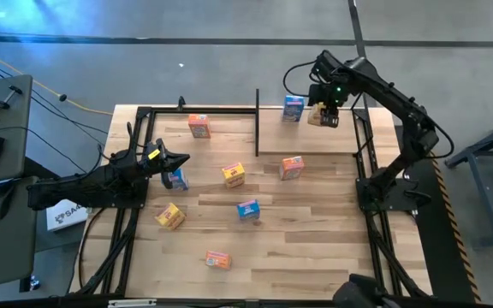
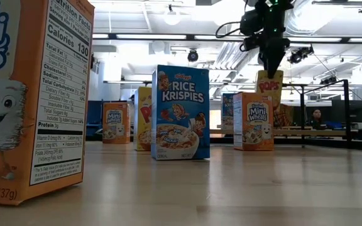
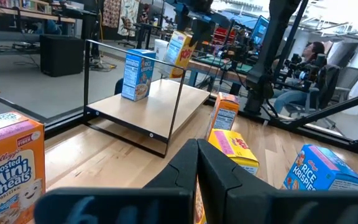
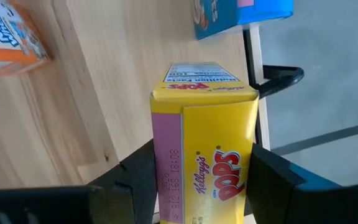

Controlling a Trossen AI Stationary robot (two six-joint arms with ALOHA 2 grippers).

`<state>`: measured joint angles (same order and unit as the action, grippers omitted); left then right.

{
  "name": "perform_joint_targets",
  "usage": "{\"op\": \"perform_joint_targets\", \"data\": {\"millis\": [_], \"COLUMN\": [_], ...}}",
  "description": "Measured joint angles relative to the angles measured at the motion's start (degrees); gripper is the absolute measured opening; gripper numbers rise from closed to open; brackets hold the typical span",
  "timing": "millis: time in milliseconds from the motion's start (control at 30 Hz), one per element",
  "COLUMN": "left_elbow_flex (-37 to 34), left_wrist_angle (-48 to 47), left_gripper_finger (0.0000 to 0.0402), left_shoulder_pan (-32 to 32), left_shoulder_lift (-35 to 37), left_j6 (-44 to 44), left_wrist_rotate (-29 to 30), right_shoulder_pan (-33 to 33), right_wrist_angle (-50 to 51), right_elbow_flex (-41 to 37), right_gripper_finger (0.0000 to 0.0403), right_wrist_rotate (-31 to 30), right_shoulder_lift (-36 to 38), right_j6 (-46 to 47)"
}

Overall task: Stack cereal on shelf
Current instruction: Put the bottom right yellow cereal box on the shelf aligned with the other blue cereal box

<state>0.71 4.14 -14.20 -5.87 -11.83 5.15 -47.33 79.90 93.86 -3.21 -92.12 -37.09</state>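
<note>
One right end effector point(image 1: 325, 117) holding Pops box point(image 4: 213, 155) over shelf point(image 1: 315, 141)

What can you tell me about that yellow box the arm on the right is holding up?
The yellow Pops box is a small cardboard cereal carton with red lettering on the front, a pink side panel and a printed label on its end. The right gripper clamps it between two dark fingers, one on each side. It hangs lifted above the shelf, beside a blue box already standing there.
</note>
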Motion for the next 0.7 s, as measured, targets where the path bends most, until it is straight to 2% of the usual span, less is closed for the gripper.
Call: {"op": "perform_joint_targets", "data": {"millis": [467,700], "left_elbow_flex": [0.0,0.0], "left_wrist_angle": [0.1,0.1], "left_gripper_finger": [0.0001,0.0001], "left_shoulder_pan": [0.0,0.0], "left_shoulder_lift": [0.0,0.0], "left_j6": [-0.1,-0.1], "left_wrist_rotate": [0.0,0.0], "right_shoulder_pan": [-0.8,-1.2], "right_wrist_angle": [-3.4,-4.8], "right_elbow_flex": [0.0,0.0], "right_gripper_finger": [0.0181,0.0181], "right_wrist_rotate": [-2.2,-3.0], "right_shoulder_lift": [-8.5,-9.7], "right_j6": [-6.0,-6.5]}}
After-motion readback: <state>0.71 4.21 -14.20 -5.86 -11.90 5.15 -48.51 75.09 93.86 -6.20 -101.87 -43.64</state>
